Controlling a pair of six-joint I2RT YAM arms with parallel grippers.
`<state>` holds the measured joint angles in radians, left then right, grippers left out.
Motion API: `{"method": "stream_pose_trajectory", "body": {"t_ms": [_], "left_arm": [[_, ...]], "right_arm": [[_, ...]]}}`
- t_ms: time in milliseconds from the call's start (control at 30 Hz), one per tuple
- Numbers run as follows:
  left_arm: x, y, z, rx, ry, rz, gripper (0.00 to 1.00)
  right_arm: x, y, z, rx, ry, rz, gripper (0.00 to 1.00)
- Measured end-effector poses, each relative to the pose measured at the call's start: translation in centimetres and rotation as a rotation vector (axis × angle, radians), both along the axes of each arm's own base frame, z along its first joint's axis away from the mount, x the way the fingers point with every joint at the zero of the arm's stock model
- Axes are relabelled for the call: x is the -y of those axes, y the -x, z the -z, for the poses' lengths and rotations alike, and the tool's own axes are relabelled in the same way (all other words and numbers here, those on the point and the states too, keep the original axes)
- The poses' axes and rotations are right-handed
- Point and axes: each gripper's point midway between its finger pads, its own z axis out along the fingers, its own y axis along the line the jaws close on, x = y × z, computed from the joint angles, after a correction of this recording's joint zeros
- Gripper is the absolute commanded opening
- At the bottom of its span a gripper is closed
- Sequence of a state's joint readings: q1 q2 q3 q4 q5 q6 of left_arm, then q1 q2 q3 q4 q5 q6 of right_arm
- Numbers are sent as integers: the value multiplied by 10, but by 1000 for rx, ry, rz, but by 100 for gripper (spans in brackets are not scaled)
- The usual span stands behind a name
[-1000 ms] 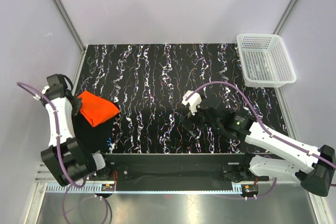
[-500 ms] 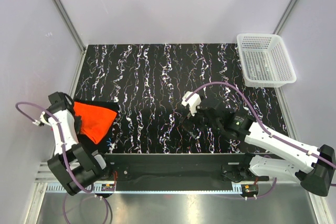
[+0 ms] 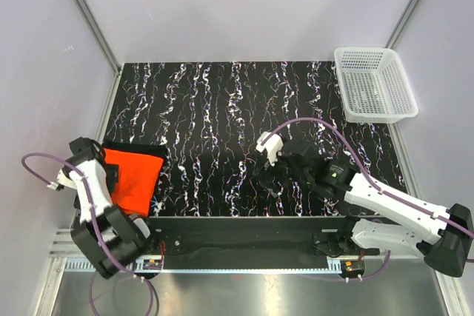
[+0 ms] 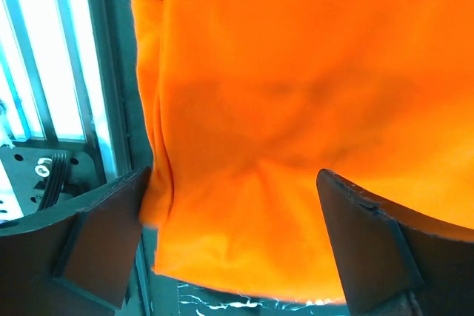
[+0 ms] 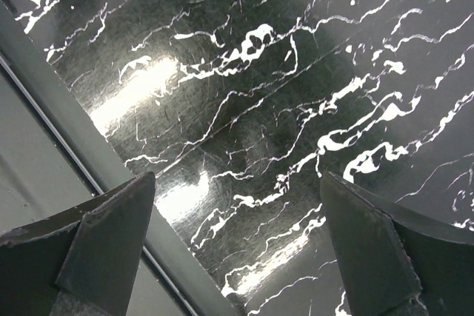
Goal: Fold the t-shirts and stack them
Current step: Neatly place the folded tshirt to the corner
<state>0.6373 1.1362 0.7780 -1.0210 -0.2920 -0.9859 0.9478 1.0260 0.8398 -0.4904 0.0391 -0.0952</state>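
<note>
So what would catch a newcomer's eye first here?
The vivid orange-red t-shirt, lying folded at the near left corner, under the open left gripper. Then the black white-veined mat, and the white mesh basket at its far right corner.

Both arms same build. Left arm, right arm: white link shells, black joint housings, chunky black bases. Purple cable runs along the left arm, and a second purple cable along the right. Small white block at the right wrist. Left tool and right tool: dark matte wedge-shaped fingers, edges lightly scuffed.
</note>
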Motion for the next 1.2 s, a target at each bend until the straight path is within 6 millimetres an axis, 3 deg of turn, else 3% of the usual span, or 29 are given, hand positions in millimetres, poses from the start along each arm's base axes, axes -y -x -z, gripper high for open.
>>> {"method": "stream_pose_trajectory", "body": {"t_ms": [100, 200, 300, 433, 533, 633, 767, 900, 1067, 1200], "left_arm": [[12, -12, -24, 78, -64, 64, 99], [41, -49, -64, 203, -126, 215, 99], [101, -90, -95, 312, -124, 455, 99], [191, -108, -111, 361, -109, 764, 99], [248, -89, -107, 389, -67, 1009, 99], [278, -68, -96, 441, 8, 1197, 99], [291, -37, -76, 579, 147, 1349, 99], [308, -7, -65, 831, 344, 1414, 99], [324, 17, -69, 1168, 564, 1396, 99], [331, 23, -80, 1291, 652, 1371, 99]], "right_arm": [[1, 2, 4, -13, 2, 7, 100], [1, 4, 5, -36, -14, 25, 100], [-3, 7, 1, -79, -72, 68, 100], [-11, 9, -15, -140, -240, 174, 100], [-9, 12, -26, -199, -415, 295, 100], [1, 17, -30, -261, -576, 413, 100], [24, 24, -23, -360, -815, 589, 100], [47, 30, 1, -489, -1039, 744, 100], [65, 32, 36, -619, -1152, 921, 100], [68, 31, 50, -674, -1145, 1014, 100]]}}
